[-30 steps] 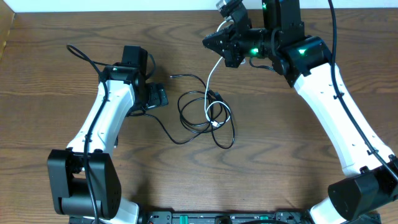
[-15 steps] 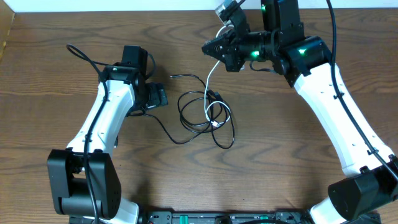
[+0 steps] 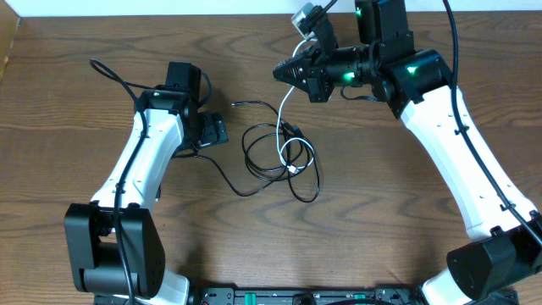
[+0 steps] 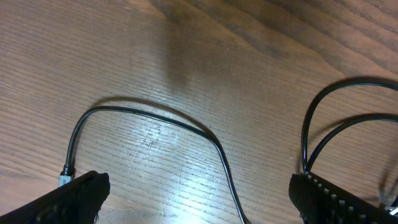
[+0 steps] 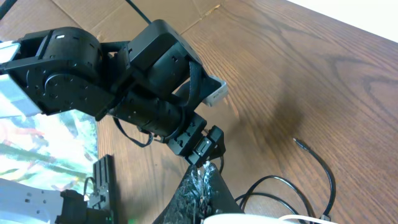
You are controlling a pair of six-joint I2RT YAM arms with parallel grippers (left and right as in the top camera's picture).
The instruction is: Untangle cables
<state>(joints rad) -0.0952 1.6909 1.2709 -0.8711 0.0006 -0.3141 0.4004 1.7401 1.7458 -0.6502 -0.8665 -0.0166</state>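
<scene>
The cables lie tangled mid-table. Two black cables form overlapping loops; one plug end points left, and a strand runs toward my left gripper. The white cable rises from its loop up into my right gripper, which is shut on it above the table. In the left wrist view, my left gripper is open and low over the wood, with a black cable passing between its fingers and a plug by the left finger. The right wrist view shows closed fingers above the black loops.
A cardboard box edge sits at the table's far left. A thick black arm wire loops beside the left arm. The left arm fills much of the right wrist view.
My right wrist has turned slightly and shifted a little back toward me, still holding the white cable. The left arm and the black cables have not moved.
</scene>
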